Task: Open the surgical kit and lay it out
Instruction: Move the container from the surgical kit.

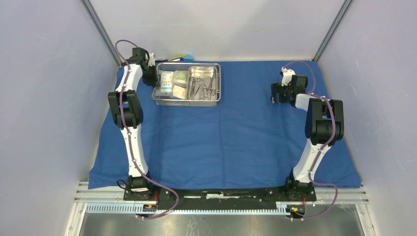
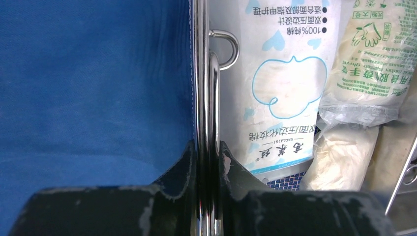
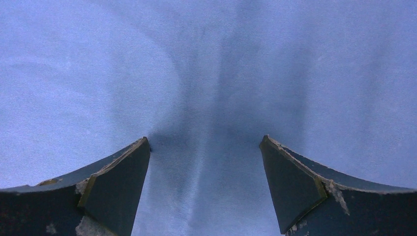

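The blue cloth wrap [image 1: 236, 137] lies spread flat over the table. At its far left stands the wire-mesh steel tray [image 1: 187, 101]; inside it are clear packets [image 1: 169, 81] and a smaller steel pan [image 1: 202, 68] with slim metal instruments [image 1: 201, 86]. My left gripper [image 1: 155, 81] is at the tray's left end. In the left wrist view its jaws [image 2: 207, 152] are shut on the tray's steel rim [image 2: 206, 73], with a printed packet [image 2: 285, 83] just inside. My right gripper [image 1: 278, 96] hangs open over bare cloth [image 3: 206, 64] at the far right, with nothing between its fingers [image 3: 118, 182].
A small yellow-and-blue toy [image 1: 182, 57] peeks out behind the tray's far edge. Grey walls close in the back and both sides, with slanted metal posts [image 1: 103, 32] in the far corners. The cloth's near edge ends just before the arm bases.
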### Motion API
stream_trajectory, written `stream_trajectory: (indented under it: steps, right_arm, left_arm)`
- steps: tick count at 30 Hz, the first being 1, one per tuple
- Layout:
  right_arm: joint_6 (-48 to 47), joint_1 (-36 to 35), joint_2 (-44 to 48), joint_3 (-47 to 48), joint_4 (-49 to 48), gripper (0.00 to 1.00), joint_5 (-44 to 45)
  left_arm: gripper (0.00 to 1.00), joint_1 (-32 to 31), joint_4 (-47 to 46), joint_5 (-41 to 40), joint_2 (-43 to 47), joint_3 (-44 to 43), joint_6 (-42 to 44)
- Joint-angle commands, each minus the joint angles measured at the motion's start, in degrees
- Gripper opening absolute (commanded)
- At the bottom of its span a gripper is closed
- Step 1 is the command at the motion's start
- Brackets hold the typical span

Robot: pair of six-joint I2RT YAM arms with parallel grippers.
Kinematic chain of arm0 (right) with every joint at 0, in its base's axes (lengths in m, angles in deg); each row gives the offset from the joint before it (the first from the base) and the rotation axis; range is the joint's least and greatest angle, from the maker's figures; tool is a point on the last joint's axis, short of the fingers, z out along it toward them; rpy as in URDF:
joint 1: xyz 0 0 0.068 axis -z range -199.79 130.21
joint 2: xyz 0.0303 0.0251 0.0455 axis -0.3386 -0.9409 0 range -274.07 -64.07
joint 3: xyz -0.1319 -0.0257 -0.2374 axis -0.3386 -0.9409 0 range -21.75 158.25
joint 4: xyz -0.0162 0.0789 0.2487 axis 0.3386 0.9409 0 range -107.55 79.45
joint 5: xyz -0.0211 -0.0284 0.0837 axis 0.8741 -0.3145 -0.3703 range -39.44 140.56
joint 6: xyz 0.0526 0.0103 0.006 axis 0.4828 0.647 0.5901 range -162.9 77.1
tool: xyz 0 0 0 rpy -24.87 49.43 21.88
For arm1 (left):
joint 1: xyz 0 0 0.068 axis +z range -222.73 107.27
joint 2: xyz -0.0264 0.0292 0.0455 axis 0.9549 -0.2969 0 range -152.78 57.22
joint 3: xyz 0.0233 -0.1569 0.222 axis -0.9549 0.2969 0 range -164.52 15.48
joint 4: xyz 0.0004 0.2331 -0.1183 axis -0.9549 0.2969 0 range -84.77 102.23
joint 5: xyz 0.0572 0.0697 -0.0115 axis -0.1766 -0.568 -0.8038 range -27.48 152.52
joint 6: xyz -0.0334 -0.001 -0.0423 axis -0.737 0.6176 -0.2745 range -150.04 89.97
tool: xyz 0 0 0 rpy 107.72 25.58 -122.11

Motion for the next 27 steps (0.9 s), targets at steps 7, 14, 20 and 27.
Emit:
stream_trajectory:
  steps: [7, 14, 20, 27]
  right_arm:
    - [-0.77, 0.77, -0.13, 1.36, 0.82, 0.91, 0.95]
    - [-1.4, 0.86, 0.47, 1.36, 0.82, 0.91, 1.08]
    - [-1.98, 0.81, 1.33, 1.53, 1.15, 0.91, 1.05]
    - [-3.27, 0.85, 4.61, 1.55, 1.7, 0.92, -0.16]
  left_arm:
    - [0.02, 4.37, 0.5, -0.86, 2.09, -7.6, 1.74]
    - [0.02, 6.76, 0.19, -3.03, -0.61, -8.89, 3.83]
    - [0.02, 6.77, 0.44, -3.86, -2.89, -9.01, 6.26]
    - [0.17, 6.72, -0.18, -5.73, -5.76, -10.22, 7.79]
